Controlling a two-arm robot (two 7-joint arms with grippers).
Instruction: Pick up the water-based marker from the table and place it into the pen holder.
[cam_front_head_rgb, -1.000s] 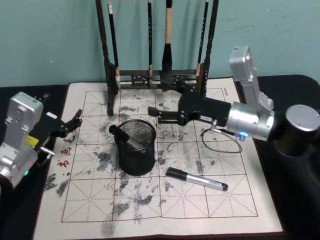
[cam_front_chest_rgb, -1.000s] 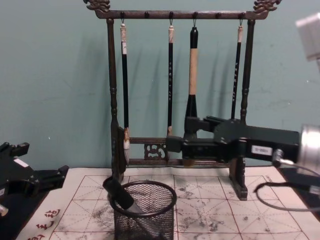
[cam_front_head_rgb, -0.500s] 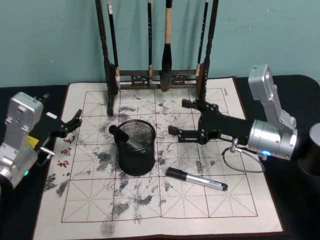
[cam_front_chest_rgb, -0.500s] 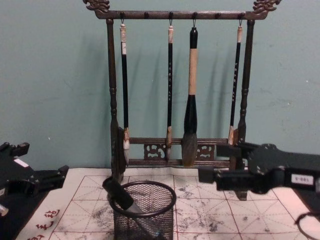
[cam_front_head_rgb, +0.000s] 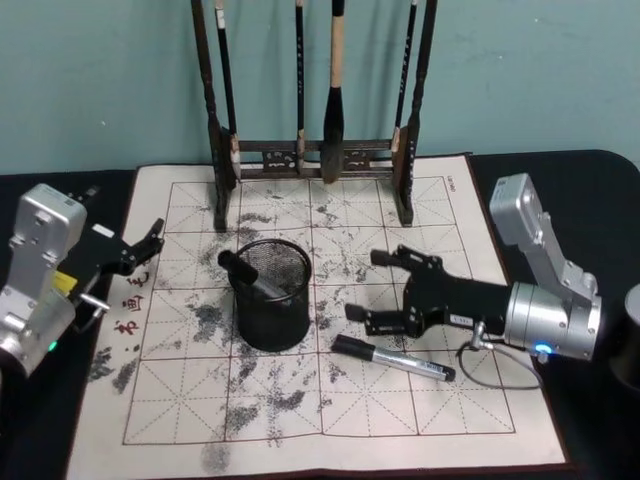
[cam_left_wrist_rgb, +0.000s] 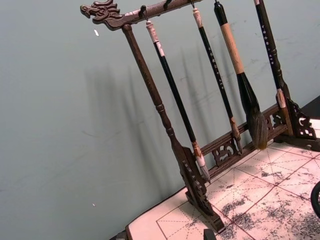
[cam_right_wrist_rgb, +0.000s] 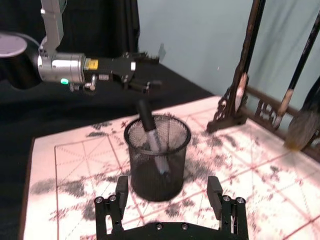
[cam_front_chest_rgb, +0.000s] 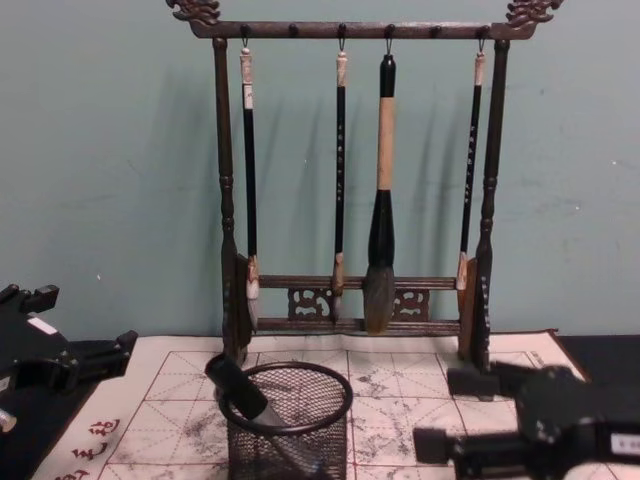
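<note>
The right gripper (cam_front_head_rgb: 362, 287) has drawn back from above the pen holder (cam_front_head_rgb: 270, 322) and sunk low, jaws released and empty, just beyond the water-based marker (cam_front_head_rgb: 393, 358) lying at 4 o'clock of the holder. A fresh pick looks to be starting. The head view gives that lying marker; the right wrist view gives the holder's inside, where another marker (cam_right_wrist_rgb: 150, 131) leans. The left gripper (cam_front_head_rgb: 150, 250) sits parked at 9 o'clock, jaws apart.
</note>
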